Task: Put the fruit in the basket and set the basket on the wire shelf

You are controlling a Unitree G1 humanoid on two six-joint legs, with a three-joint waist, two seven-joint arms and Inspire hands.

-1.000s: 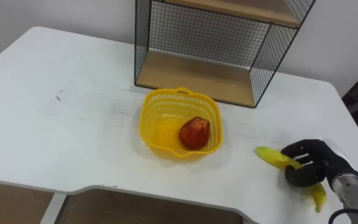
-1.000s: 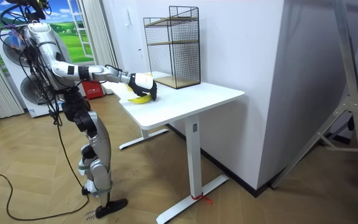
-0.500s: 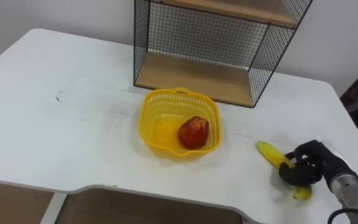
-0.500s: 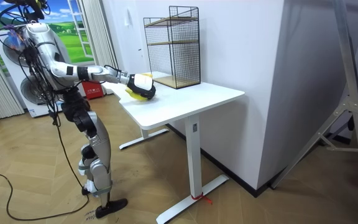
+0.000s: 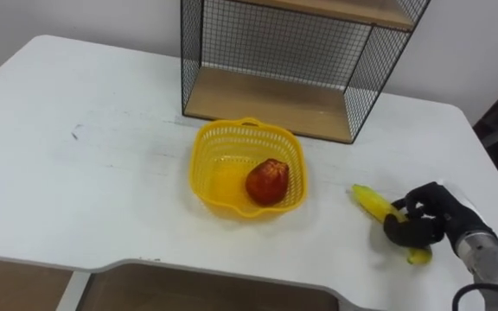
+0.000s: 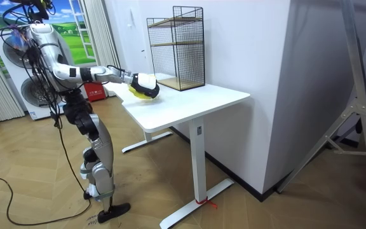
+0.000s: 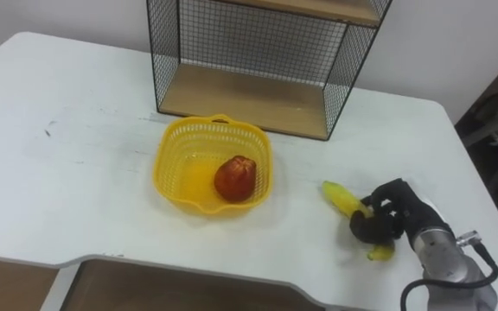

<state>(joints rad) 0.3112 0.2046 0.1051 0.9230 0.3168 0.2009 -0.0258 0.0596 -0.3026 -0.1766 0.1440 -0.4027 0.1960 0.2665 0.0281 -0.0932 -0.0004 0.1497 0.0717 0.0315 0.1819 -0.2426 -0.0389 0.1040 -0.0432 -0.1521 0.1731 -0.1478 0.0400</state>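
Fruit sits in two places on the white table (image 5: 76, 173). Toward the left of the middle stands the yellow mesh basket (image 5: 223, 147), and a red fruit (image 5: 267, 181) lies inside it against its right wall. Behind the basket and just apart from it is the wire shelf (image 5: 266, 95), whose lower wooden board is bare. Well to the right of the basket, near the table's right edge, is the banana (image 5: 371, 201). The right hand (image 5: 426, 220) has its dark fingers curled round the banana's lower half, so the upper end points toward the basket and the stem end pokes out below the hand. Whether the banana rests on the table or is just clear of it cannot be told.

The banana is probably light and smooth-skinned, soft enough to bruise. A wrap round its middle with modest pressure would suit it better than a pinch at one end. The basket looks thin and springy. Its rim tabs seem the natural hold, and the round red fruit may roll when it tilts.
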